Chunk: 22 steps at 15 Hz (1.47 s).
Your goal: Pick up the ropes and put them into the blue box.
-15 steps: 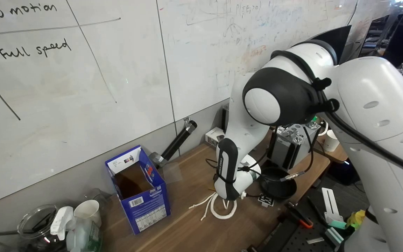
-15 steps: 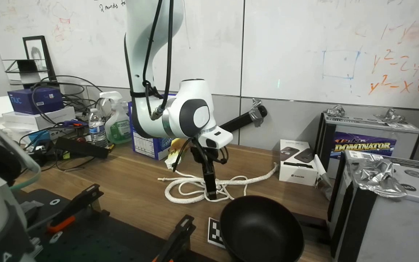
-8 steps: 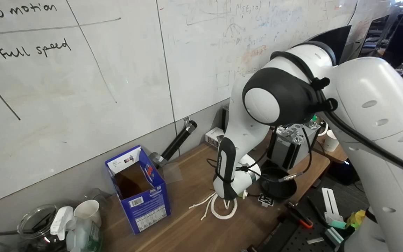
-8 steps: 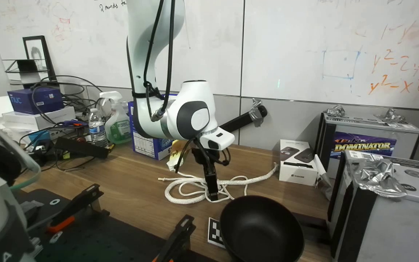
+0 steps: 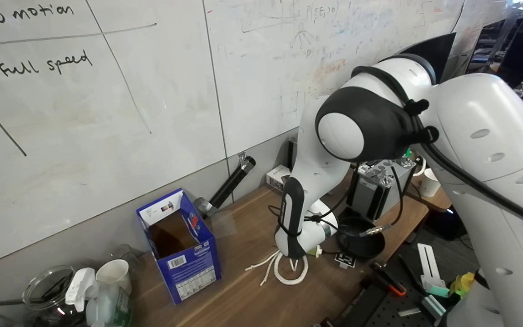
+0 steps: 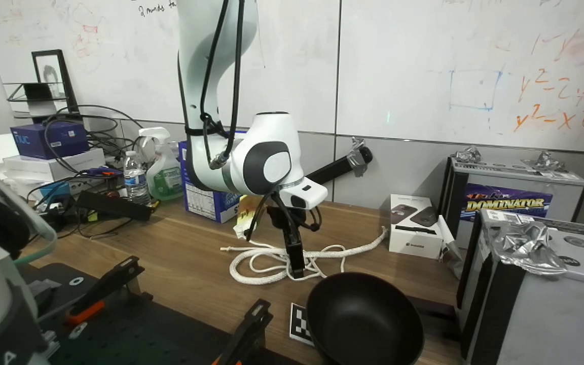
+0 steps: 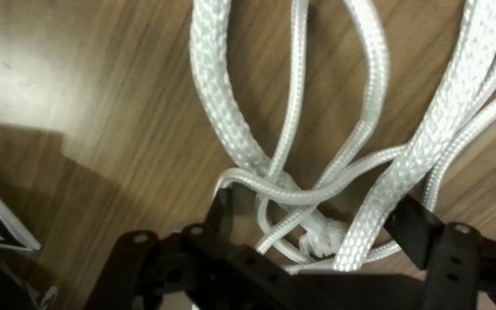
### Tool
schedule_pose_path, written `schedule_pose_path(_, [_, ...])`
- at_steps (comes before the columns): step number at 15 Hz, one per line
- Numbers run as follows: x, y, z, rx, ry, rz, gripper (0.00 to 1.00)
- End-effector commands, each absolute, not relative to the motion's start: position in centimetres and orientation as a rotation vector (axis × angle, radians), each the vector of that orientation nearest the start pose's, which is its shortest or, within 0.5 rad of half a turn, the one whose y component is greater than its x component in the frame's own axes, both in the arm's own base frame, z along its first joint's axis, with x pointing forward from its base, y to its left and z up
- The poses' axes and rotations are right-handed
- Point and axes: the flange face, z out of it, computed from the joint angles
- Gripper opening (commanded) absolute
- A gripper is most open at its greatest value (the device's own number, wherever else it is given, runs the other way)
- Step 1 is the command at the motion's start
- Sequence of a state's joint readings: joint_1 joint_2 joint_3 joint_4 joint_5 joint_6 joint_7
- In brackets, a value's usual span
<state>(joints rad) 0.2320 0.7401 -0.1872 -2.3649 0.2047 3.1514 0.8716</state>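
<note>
On the counter (image 6: 170, 263), white ropes (image 7: 215, 82), thick and thin, lie in overlapping loops. The tool (image 7: 317, 211) points down among them, spread wide, with strands running between its fingers (image 7: 416, 232) and nothing gripped; whether either side touches a strand, I cannot tell. The blue box (image 5: 193, 261) stands upright, top open, near the whiteboard (image 5: 261, 68) and apart from the ropes. A black pan (image 6: 363, 314) sits near the ropes, a patterned card (image 6: 299, 322) just beside it.
</note>
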Motion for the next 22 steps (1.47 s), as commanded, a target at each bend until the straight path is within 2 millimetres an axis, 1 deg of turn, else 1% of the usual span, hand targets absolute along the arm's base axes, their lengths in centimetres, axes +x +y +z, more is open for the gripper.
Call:
schedule_pose_path(1, [47.2,-1.3,3.7,-2.826,1.482,-0.208,0.59])
schedule_pose_path(2, [47.3,-1.2,3.8,-2.824,1.476,-0.211,0.5])
schedule_pose_path(6, [47.6,-1.0,4.2,-2.826,1.448,-0.207,0.21])
schedule_pose_path(8, [47.7,-1.0,4.2,-2.83,1.432,-0.202,0.14])
schedule_pose_path(10, [47.7,-1.0,4.3,-2.832,1.417,-0.197,0.12])
schedule_pose_path(11, [47.7,-1.0,4.4,-2.833,1.411,-0.197,0.15])
schedule_pose_path(13, [47.7,-1.0,4.8,-2.835,1.398,-0.199,0.16])
schedule_pose_path(15, [47.6,-1.2,5.9,-2.841,1.376,-0.214,0.16])
schedule_pose_path(16, [47.6,-1.2,6.8,-2.847,1.356,-0.222,0.16])
schedule_pose_path(18, [47.6,-1.3,9.3,-2.857,1.3,-0.233,0.15])
schedule_pose_path(22, [48.4,-1.1,16.1,-2.86,1.179,-0.263,0.15])
